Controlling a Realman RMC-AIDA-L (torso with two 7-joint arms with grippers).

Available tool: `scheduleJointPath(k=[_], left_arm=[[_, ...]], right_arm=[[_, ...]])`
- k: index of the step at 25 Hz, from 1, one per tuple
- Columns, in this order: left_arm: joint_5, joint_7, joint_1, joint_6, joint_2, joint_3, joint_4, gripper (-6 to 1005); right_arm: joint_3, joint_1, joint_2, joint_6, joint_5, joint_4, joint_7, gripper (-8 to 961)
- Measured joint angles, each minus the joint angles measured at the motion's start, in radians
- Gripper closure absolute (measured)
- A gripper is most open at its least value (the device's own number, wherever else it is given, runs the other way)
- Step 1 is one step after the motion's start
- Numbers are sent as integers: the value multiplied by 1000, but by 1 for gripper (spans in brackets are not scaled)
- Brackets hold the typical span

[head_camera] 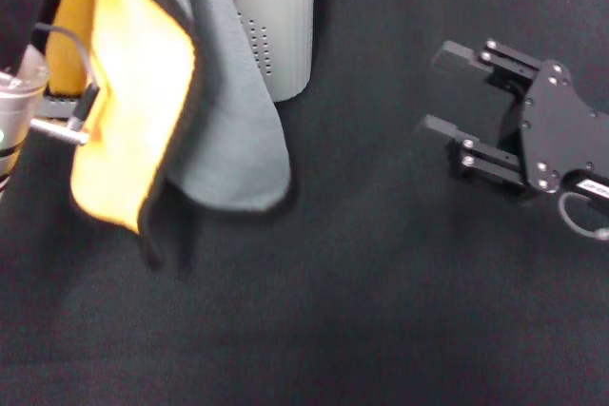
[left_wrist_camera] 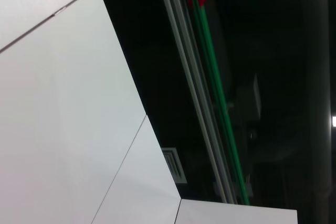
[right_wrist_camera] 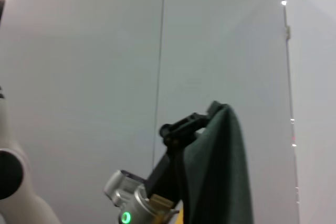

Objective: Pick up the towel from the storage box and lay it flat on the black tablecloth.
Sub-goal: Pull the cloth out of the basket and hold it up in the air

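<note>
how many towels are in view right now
1. The towel hangs in the air from the left gripper, above the black tablecloth, beside the storage box. More could be hidden inside the box.

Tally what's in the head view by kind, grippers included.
Towel, yellow-orange and grey, hanging lifted above the cloth: 1
Storage box, light grey: 1
Black tablecloth: 1
Grippers: 2, right gripper in the head view, jaws open; left gripper in the right wrist view, shut on the towel
Total: 5
</note>
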Motion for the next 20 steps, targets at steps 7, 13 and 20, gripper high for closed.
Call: scheduleJointPath(k=[7, 13, 20], left_arm=[[7, 66, -69, 0, -1, 1, -102, 989], [8, 69, -91, 0, -1, 32, -109, 989], [8, 73, -113, -2, -1, 76, -110, 989]], right_arm=[[-258, 20, 0, 16, 213, -36, -16, 320], [-475, 1, 0, 143, 401, -134, -36, 320], [-690, -30, 0, 346, 588, -266, -112, 320]])
